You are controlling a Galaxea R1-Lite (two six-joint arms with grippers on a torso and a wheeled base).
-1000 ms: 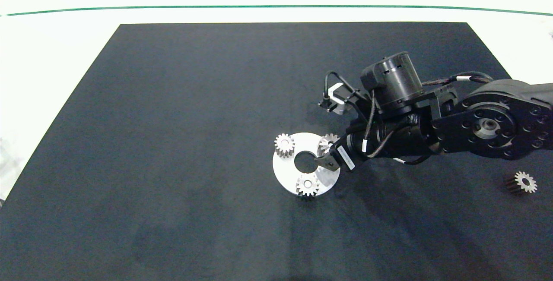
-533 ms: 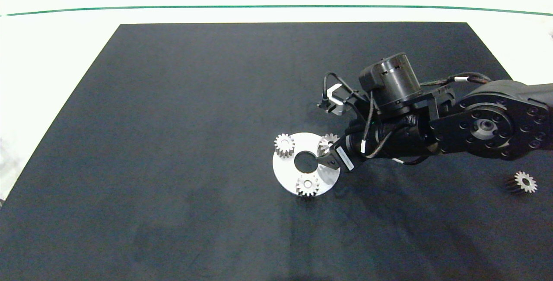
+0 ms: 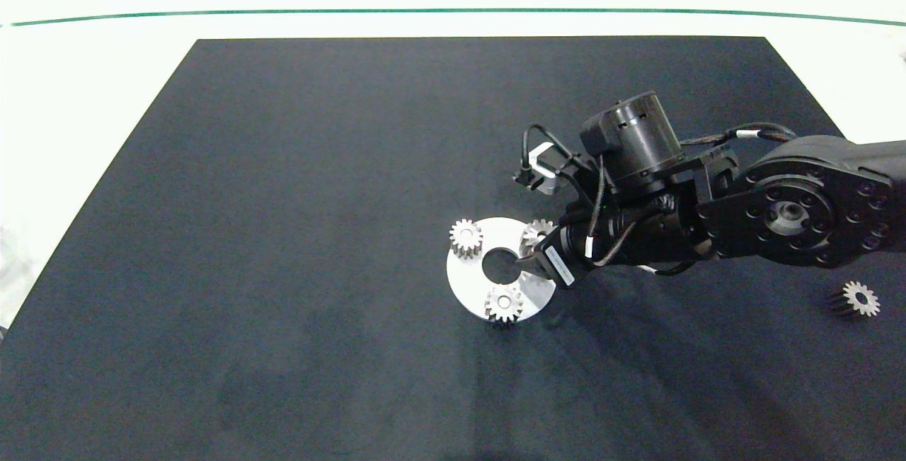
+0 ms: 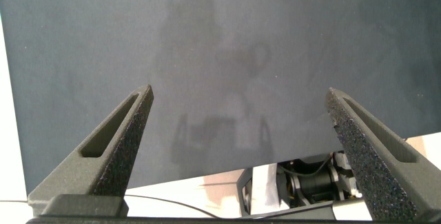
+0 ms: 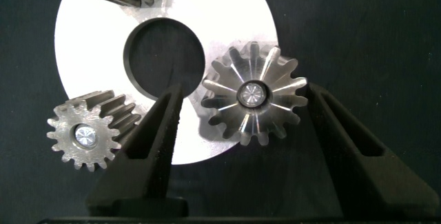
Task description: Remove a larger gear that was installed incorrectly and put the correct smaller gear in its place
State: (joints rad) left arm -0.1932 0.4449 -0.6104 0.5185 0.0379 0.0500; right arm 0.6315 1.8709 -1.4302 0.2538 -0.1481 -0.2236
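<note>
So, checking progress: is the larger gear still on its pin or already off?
Still on: the larger gear sits on the disc, pin showing in its bore, between the open right gripper fingers.

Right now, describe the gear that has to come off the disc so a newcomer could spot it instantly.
Find the round silver disc with a centre hole on the black mat. Three gears sit on pins around its rim; take the larger gear on the edge nearest the right claw, whose open fingers straddle it. Its teeth are long and round-tipped; the other two gears' teeth are short and blunt.
</note>
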